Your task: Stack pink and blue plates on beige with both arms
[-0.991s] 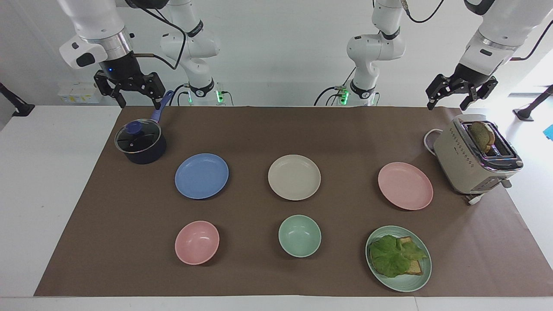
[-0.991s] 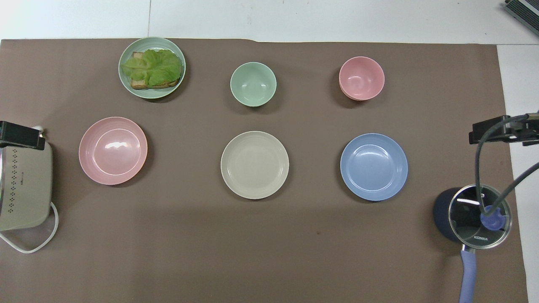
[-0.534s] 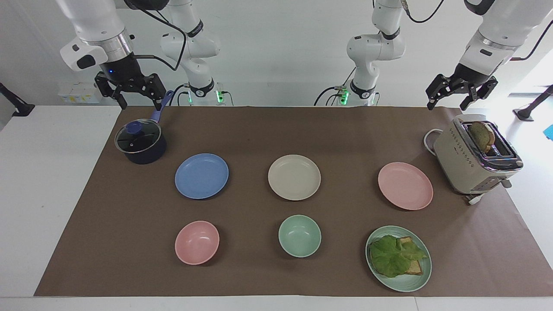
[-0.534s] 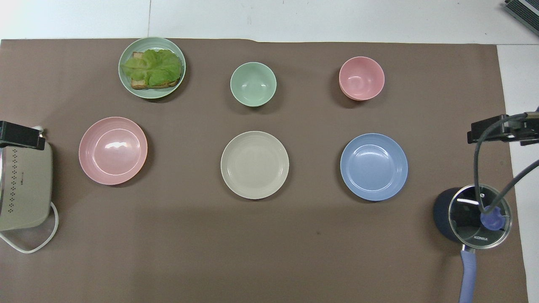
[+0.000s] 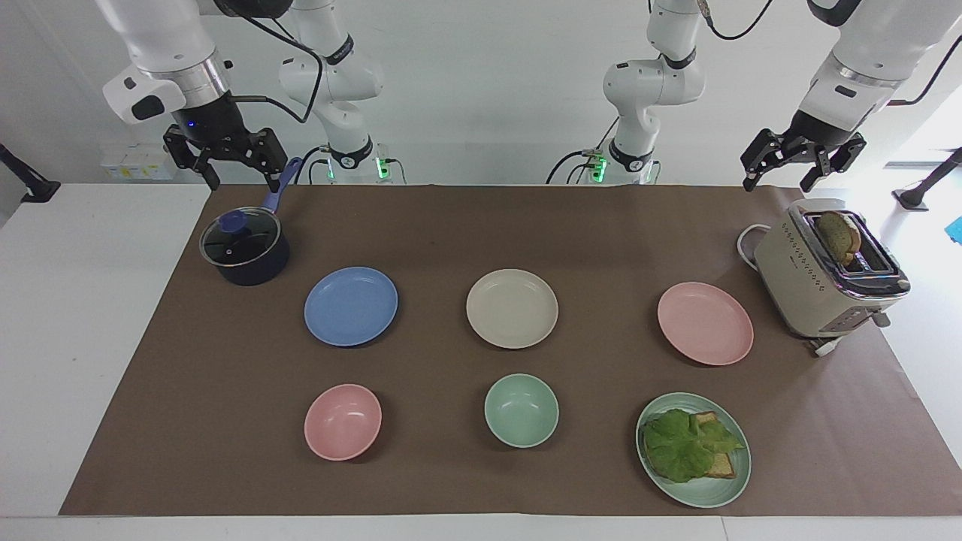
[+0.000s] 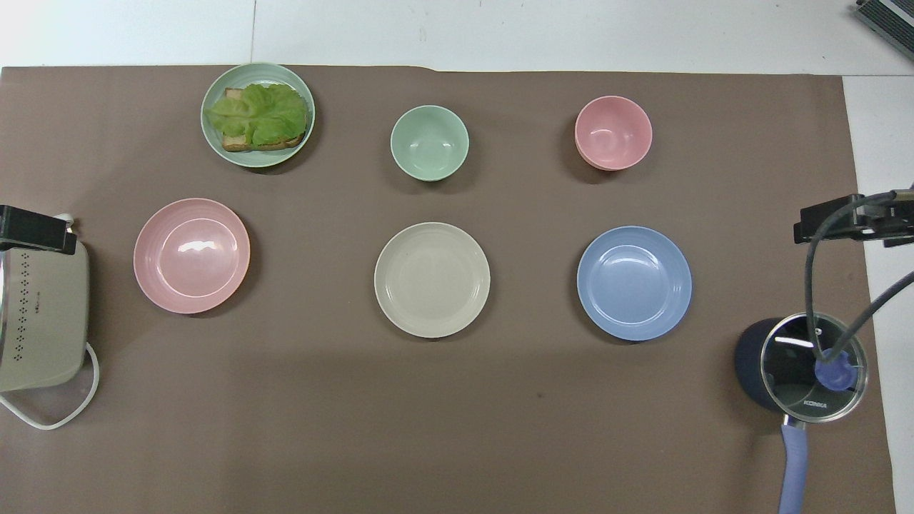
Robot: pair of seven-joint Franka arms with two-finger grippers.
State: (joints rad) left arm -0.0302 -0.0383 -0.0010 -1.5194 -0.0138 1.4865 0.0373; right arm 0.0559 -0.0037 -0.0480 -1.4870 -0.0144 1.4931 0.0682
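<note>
Brown paper covers the table [image 5: 90, 248], and the beige plate [image 5: 512, 309] sits about mid-mat, the landmark for everything else. Facing view: the blue plate [image 5: 351, 306] lies beside the beige plate toward the right arm's end, the pink plate [image 5: 705, 323] beside it toward the left arm's end, all three flat, apart and unstacked; that row probably puts one coloured plate within each arm's reach with the target shared between them. Right gripper [image 5: 227, 159] hangs raised over the mat's edge by the pot [image 5: 245, 248], out past the blue plate from the beige plate, fingers spread wide, holding nothing. Left gripper [image 5: 801, 159] hangs above the toaster [image 5: 827, 270], out past the pink plate, likewise spread and empty. Both look parked clear of the dishes; no pick has begun. Farther from the robots than the beige plate stand a pink bowl [image 5: 343, 421], a green bowl [image 5: 521, 410] and a green plate with lettuce and bread [image 5: 694, 449], apparently not part of the job. Overhead view: the beige plate [image 6: 432, 279] is central, with the blue plate [image 6: 634, 283] and pink plate [image 6: 191, 255] flanking it, well apart. Only a dark sliver of each raised gripper shows at the frame edges, one above the toaster [image 6: 39, 321] and one near the pot [image 6: 800, 364].
</note>
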